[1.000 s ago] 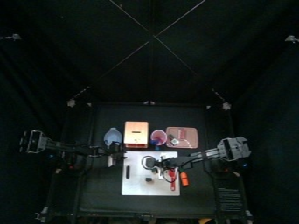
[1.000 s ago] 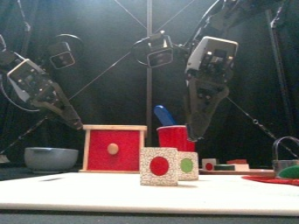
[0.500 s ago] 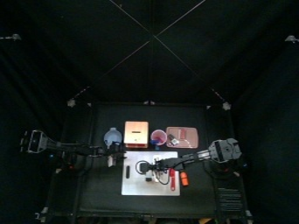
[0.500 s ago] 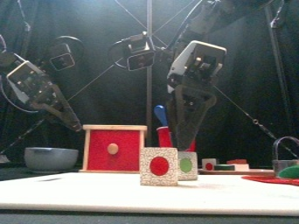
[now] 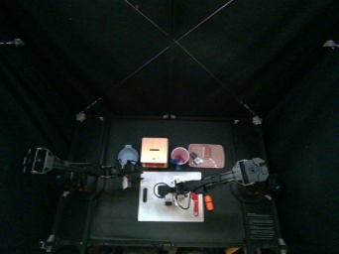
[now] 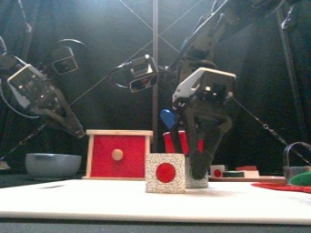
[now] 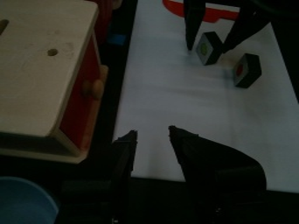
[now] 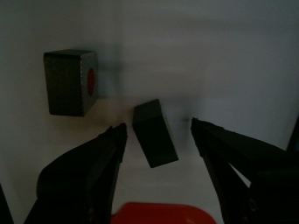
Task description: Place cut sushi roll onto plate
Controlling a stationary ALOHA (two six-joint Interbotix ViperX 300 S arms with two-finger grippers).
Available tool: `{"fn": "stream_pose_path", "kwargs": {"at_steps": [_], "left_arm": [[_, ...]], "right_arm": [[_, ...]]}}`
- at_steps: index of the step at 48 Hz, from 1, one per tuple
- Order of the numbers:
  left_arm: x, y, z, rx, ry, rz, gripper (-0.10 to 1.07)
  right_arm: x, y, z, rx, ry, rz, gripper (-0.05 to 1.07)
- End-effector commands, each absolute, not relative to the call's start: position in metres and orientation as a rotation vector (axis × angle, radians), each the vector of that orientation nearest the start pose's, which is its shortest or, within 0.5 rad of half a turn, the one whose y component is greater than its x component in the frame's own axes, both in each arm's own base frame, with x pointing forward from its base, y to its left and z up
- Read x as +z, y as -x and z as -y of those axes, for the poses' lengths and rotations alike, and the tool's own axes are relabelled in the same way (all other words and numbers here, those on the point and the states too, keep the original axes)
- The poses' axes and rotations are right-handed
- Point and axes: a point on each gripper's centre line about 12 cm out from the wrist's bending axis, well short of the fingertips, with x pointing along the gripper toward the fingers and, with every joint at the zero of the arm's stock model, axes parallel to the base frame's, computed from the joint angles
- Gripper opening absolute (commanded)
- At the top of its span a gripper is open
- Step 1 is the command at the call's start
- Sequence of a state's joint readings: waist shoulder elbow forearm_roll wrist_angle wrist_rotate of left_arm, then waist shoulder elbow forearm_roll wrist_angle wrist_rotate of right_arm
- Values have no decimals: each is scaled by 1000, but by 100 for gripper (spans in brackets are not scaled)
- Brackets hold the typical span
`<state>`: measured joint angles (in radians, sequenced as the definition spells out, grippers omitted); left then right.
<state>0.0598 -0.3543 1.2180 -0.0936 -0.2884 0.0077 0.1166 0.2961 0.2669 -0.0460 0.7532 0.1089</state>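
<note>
Right claw [image 8: 158, 140] hanging over the white board [image 5: 169, 198] with its jaws wide apart around one sushi piece [image 8: 152, 133], another piece [image 8: 70, 81] sitting just beside, plate [image 5: 208, 155] lying behind the board on the bench, left claw [image 7: 149, 144] resting slightly apart, holding nothing

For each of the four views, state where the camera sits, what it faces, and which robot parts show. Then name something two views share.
Top: high overhead, facing down at the table; both arms.
Front: table edge, level; sushi pieces, right gripper.
Left wrist: on left arm, over the white board; left gripper open.
Right wrist: on right arm; open jaws straddle one piece.
Shared: both wrist views show both pieces.
</note>
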Motion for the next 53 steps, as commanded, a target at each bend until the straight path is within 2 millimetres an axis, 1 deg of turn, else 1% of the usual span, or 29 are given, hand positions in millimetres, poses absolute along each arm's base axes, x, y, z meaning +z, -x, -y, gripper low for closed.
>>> {"fn": "stream_pose_path", "kwargs": {"at_steps": [1, 6, 9, 12, 16, 20, 24, 25, 30, 35, 38, 40, 45, 51, 53], "left_arm": [[139, -248, -19, 111, 91, -565, 77], [138, -249, -19, 110, 91, -568, 77], [138, -249, -19, 110, 91, -568, 77], [138, -249, -19, 110, 91, -568, 77], [138, -249, -18, 109, 90, -568, 77], [137, -249, -19, 110, 91, -570, 77], [137, -248, -18, 110, 91, -573, 77], [136, -248, -18, 110, 91, -574, 77], [137, -249, -18, 109, 90, -571, 77], [139, -250, -18, 107, 90, -565, 77], [138, -250, -17, 106, 90, -567, 77], [139, -250, -17, 104, 87, -564, 77], [140, -251, -17, 102, 81, -559, 77], [139, -251, -17, 100, 78, -560, 77], [139, -250, -17, 99, 78, -563, 77]], "right_arm": [[142, -431, -45, 21, 25, -1262, 73], [146, -428, -44, 14, 20, -1266, 65], [152, -424, -44, 12, 20, -1272, 65], [162, -419, -40, 2, 12, -1266, 65], [176, -405, -26, -33, -21, -1258, 65], [188, -384, -6, -110, -82, -1244, 64], [194, -354, 16, -198, -115, -1238, 64], [195, -344, 22, -225, -126, -1238, 64], [191, -299, 54, -368, -207, -1239, 64], [173, -247, 87, -540, -334, -1258, 64], [164, -222, 102, -626, -402, -1247, 64], [160, -209, 112, -677, -446, -1223, 64], [150, -187, 136, -782, -533, -1135, 65], [139, -174, 165, -881, -605, -1064, 65], [136, -171, 171, -897, -614, -1063, 65]]}}
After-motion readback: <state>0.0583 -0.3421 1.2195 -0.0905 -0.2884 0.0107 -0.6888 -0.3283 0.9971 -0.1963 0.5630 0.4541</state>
